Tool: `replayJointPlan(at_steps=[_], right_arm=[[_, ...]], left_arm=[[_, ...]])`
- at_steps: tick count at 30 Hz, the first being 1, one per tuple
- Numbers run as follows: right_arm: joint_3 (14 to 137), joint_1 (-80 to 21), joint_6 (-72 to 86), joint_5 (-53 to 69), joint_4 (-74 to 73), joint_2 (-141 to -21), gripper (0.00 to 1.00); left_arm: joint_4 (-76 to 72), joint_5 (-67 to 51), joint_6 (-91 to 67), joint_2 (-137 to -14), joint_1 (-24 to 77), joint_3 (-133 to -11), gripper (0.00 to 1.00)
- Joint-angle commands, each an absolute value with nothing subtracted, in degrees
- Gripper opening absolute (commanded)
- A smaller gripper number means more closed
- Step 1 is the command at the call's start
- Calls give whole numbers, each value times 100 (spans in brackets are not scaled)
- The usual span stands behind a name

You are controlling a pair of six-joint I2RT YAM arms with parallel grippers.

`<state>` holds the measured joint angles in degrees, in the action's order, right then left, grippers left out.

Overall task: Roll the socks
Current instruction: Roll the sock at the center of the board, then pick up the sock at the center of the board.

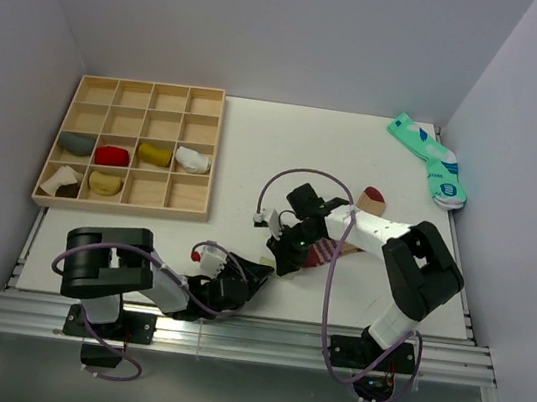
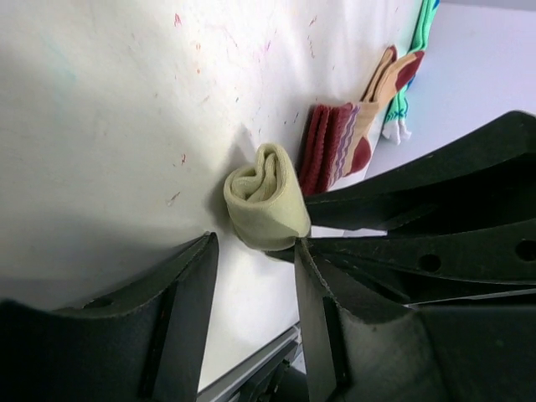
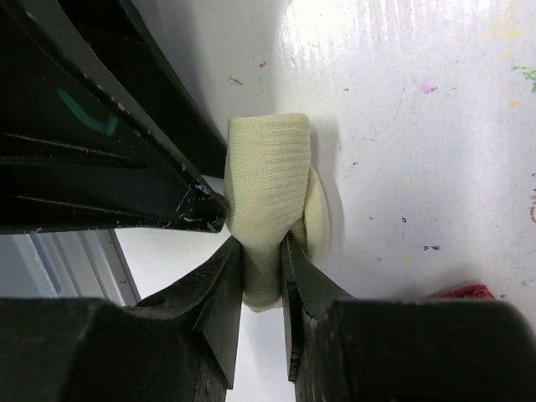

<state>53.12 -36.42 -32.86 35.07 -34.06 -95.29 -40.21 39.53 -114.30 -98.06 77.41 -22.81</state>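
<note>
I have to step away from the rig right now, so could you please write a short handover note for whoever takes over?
Right gripper: shut on the olive sock, pinching the end of its roll.
Left gripper: open, fingertips right beside the roll, gripping nothing.
Tan and maroon sock: lying unrolled on the table just beyond the roll.
In progress: olive sock is wound into a loose roll.
Left: finish the olive roll, then roll the tan and maroon and the teal socks; the rolls probably then go in the wooden tray, which already holds rolled socks.
</note>
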Motion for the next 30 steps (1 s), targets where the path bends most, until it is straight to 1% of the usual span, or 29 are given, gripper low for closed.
replayJointPlan(at_steps=[1,3,19,30], right_arm=[[5159,-3586,-3287,3103,-3551,-9439,18],[5168,-3586,-3278,3094,-3560,-9413,19],[5168,-3630,-3234,3199,-3507,-9132,18],[5370,-3797,-3252,3428,-3647,-8737,18]], left_arm=[[-3446,4307,-12621,-9738,7787,-2179,49],[-3305,4307,-12612,-9764,7787,-2320,50],[-3841,4017,-12771,-10388,7726,-2522,52],[-4122,3946,-12701,-10371,7629,-2461,51]])
